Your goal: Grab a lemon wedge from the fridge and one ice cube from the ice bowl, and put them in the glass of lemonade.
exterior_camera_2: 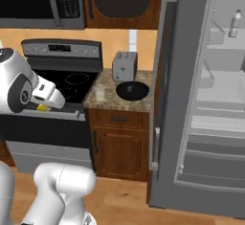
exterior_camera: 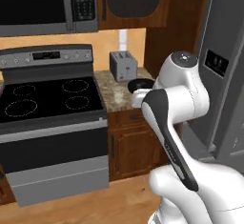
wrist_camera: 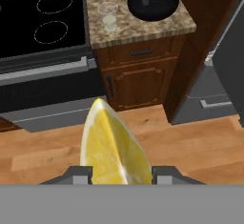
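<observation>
While the jaws grip the lemon wedge (wrist_camera: 114, 147) by its sides, pointed end forward, the glass of lemonade (wrist_camera: 108, 16) stands ahead at twelve o'clock on the surface (wrist_camera: 143, 27), the ice bowl (wrist_camera: 152, 2) at one o'clock.

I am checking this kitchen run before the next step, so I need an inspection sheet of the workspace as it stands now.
Surface: speckled stone counter between stove and fridge.
Job's things: lemon wedge held between the finger tips; glass of lemonade on the counter near the stove; ice bowl on the counter in front of the toaster; fridge with a door open.
Clutter: toaster at the back of the counter; bottle on an upper fridge shelf.
Grippers: gripper shut on the lemon wedge, above the floor in front of the stove.
Cables: nothing seen.
Surroundings: stove, microwave above it, wood floor.
</observation>
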Robot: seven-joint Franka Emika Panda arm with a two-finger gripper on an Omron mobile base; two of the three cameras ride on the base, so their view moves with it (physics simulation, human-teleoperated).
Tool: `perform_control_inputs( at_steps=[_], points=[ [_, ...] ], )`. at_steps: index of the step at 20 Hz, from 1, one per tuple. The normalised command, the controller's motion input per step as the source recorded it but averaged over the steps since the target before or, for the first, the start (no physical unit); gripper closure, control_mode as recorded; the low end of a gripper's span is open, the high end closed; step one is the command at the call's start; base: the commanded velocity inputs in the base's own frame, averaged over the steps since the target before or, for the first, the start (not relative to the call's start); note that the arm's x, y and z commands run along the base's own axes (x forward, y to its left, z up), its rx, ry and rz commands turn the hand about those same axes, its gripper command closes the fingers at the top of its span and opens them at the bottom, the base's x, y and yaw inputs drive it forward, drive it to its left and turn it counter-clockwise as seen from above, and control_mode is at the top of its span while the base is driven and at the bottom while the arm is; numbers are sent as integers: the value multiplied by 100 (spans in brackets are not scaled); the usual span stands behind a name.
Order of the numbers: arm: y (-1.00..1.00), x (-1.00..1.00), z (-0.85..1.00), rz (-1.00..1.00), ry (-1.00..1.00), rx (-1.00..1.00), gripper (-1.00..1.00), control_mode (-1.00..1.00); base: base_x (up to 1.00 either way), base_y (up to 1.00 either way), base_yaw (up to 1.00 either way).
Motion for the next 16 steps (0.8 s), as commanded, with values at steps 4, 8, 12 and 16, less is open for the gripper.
perform_control_inputs(
  at_steps=[4,8,12,16],
  points=[
    [0,0,0,0,0,0,100,100,100,54,-9],
    [0,0,0,0,0,0,100,100,100,-29,-14],
    [0,0,0,0,0,0,100,100,87,-35,-15],
    [0,0,0,0,0,0,100,100,91,-1,0]
  ],
)
